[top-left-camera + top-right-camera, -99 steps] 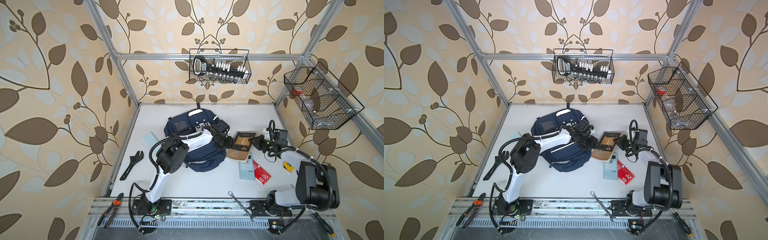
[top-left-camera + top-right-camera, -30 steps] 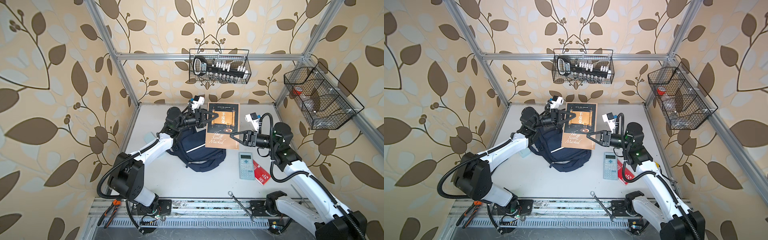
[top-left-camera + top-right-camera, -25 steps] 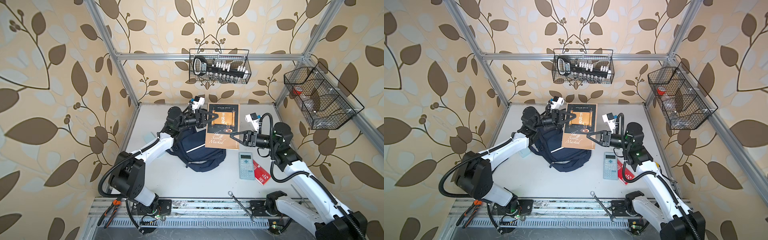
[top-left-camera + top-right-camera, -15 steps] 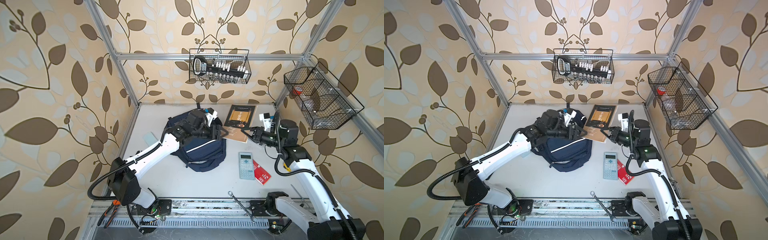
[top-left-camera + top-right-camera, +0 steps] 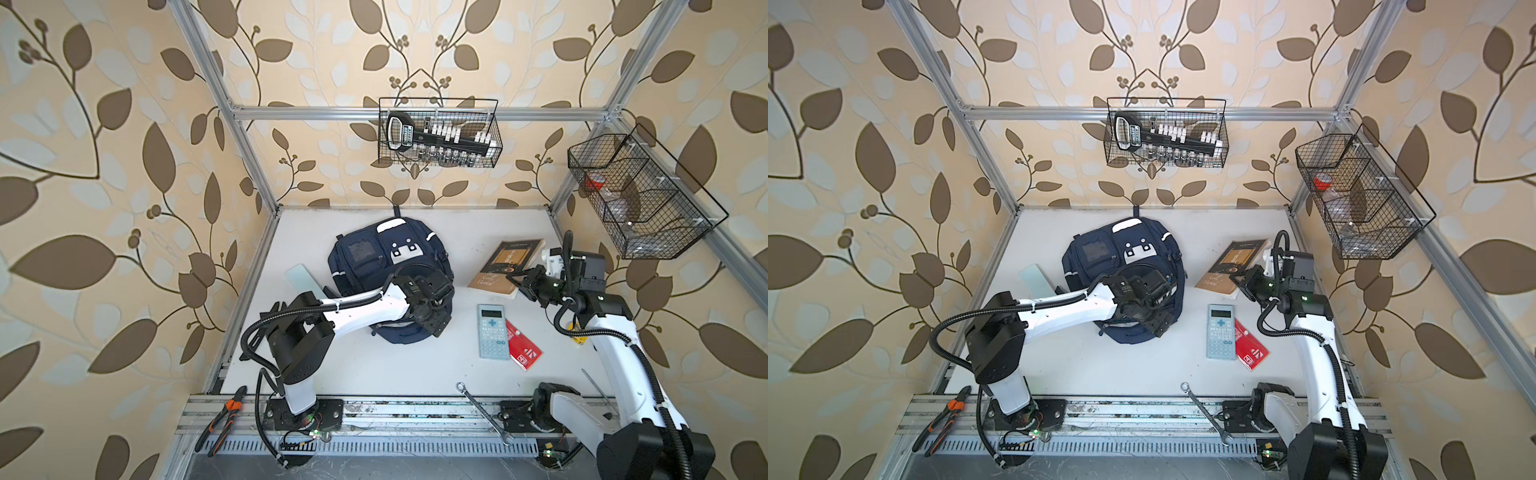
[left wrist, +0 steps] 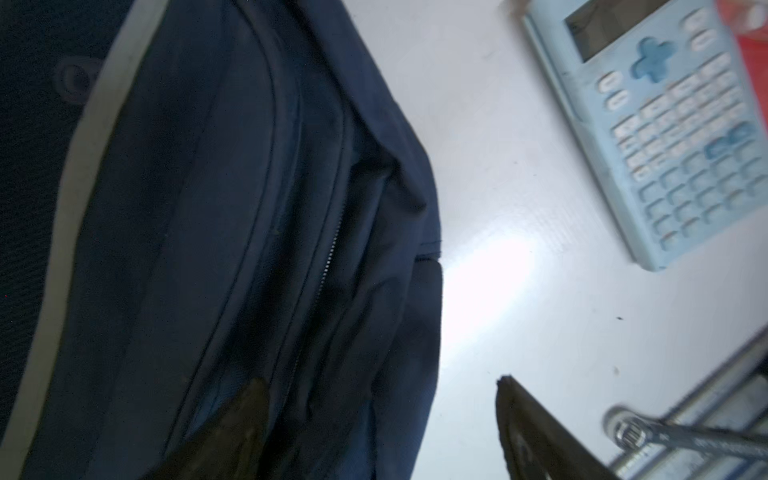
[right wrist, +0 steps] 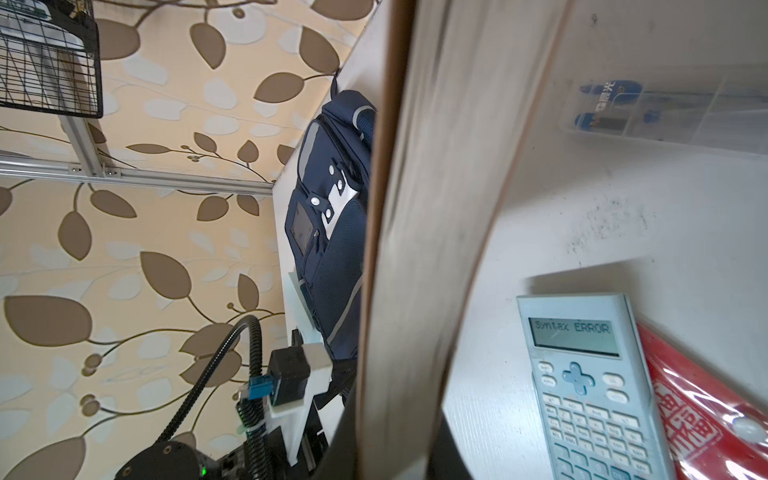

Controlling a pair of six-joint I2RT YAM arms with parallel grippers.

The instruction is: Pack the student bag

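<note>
The student bag (image 5: 376,266) (image 5: 1100,257) lies flat on the white table, navy with white stripes and a white patch, in both top views. My left gripper (image 5: 432,322) (image 5: 1156,322) (image 6: 382,415) hangs open over the bag's near right edge by a zip. One of its fingers (image 6: 245,415) is on the fabric and the other is over bare table. Right of the bag, my right gripper (image 5: 519,280) (image 5: 1239,282) (image 7: 399,457) is shut on the near edge of a brown book (image 5: 505,266) (image 5: 1233,264) (image 7: 415,249), which is seen edge-on in the right wrist view.
A pale blue calculator (image 5: 492,332) (image 6: 665,137) (image 7: 590,395) and a red packet (image 5: 524,347) lie near the book. A light blue card (image 5: 301,278) pokes out left of the bag. A wrench (image 5: 482,411) and pliers (image 5: 222,419) lie on the front rail. Wire baskets (image 5: 438,133) hang on the walls.
Both grippers held the book above the bag a second ago. The left gripper let go, opened and dropped to the bag's near right edge. The right gripper carried the book down to the right.
</note>
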